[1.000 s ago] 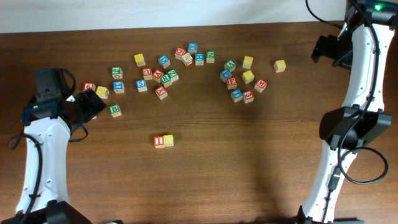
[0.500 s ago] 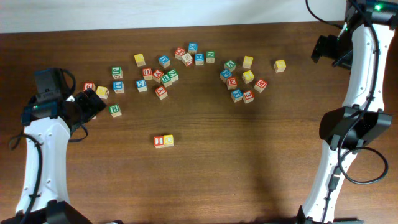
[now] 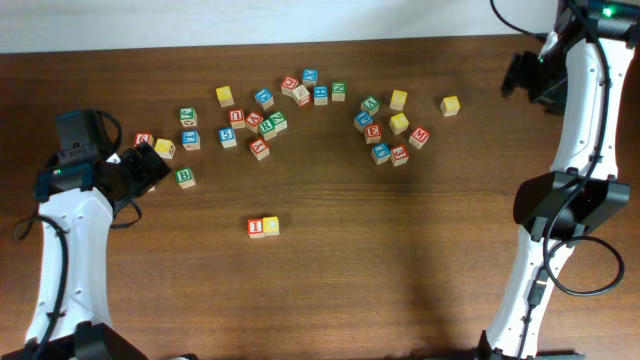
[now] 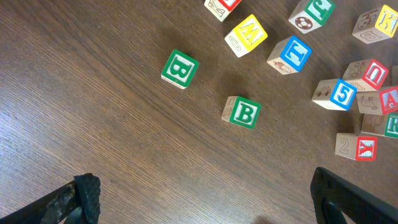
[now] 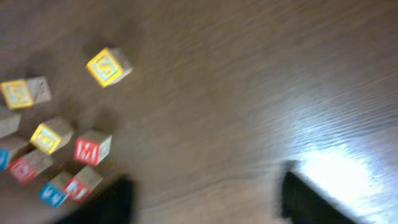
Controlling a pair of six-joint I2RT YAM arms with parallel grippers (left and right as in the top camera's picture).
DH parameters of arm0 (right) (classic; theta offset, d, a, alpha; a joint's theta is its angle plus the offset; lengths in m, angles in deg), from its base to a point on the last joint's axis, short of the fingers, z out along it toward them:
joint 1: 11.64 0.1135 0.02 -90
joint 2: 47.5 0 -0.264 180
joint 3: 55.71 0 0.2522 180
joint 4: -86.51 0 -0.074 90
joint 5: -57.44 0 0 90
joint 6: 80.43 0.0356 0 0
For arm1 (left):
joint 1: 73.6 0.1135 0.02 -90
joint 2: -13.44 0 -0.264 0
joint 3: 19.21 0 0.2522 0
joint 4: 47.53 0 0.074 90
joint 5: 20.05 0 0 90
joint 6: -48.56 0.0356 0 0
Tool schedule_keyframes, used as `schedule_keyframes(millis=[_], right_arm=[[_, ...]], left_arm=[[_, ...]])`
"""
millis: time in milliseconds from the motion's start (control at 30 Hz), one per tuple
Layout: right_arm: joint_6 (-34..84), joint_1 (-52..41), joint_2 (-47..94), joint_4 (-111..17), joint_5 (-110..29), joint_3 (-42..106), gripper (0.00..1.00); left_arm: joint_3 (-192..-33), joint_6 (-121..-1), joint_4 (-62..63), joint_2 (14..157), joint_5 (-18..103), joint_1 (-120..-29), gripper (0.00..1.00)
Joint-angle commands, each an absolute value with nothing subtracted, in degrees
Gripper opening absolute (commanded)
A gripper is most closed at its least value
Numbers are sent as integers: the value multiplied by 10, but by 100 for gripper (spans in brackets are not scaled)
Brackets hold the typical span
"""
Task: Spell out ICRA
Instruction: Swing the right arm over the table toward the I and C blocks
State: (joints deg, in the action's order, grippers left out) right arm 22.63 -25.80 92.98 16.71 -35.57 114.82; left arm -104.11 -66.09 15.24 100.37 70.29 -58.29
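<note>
The red I cube point(image 3: 256, 227) and the yellow C cube point(image 3: 271, 225) sit side by side, touching, at the table's middle front. A red cube that seems to read A point(image 4: 390, 99) lies at the right edge of the left wrist view, in the left cluster point(image 3: 254, 120). I cannot read which green cube carries the R. My left gripper point(image 3: 152, 165) point(image 4: 202, 199) hovers open over bare wood, just short of a green B cube point(image 4: 244, 113). Far right at the back, my right gripper point(image 3: 522, 76) point(image 5: 205, 199) has its jaws apart with nothing between them, and its view is blurred.
Loose letter cubes form a left cluster around a blue 5 cube point(image 4: 336, 93) and a right cluster point(image 3: 385, 128) with a red M cube point(image 5: 93, 148). A lone yellow cube point(image 3: 450, 105) point(image 5: 107, 67) lies nearest the right gripper. A second green B cube point(image 4: 180, 67) lies close to the left gripper.
The right gripper has shifted slightly at the far right back and is moving. The left arm and all the cubes are where they were.
</note>
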Motion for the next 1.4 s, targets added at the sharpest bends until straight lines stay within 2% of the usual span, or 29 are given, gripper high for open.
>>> schedule_keyframes(millis=[0,200,300,367,400,433,633,700,800,867,933,1100,1367], right_arm=[[221,-239,888,176,-384,1148,4],[234,-151,771,176,-384,1148,7],[251,-84,730,176,-384,1148,22],[251,-30,715,176,-384,1148,29],[259,12,713,176,-384,1148,38],[272,38,714,176,-384,1146,42],[348,157,719,175,-379,1085,57],[372,201,719,166,-377,1033,64],[419,259,719,136,-339,941,70],[444,287,719,102,-329,881,84],[467,314,719,48,-330,808,92],[472,365,719,-102,-363,661,93],[508,406,719,-254,-361,555,93]], left_arm=[[-1043,-662,153,1005,697,-580,99],[-1043,-662,153,1005,697,-580,99],[-1043,-662,153,1005,697,-580,99],[-1043,-662,153,1005,697,-580,99],[-1043,-662,153,1005,697,-580,99],[-1043,-662,153,1005,697,-580,99],[-1043,-662,153,1005,697,-580,99],[-1043,-662,153,1005,697,-580,100],[-1043,-662,153,1005,697,-580,100],[-1043,-662,153,1005,697,-580,99],[-1043,-662,153,1005,697,-580,99],[-1043,-662,153,1005,697,-580,99],[-1043,-662,153,1005,697,-580,99]])
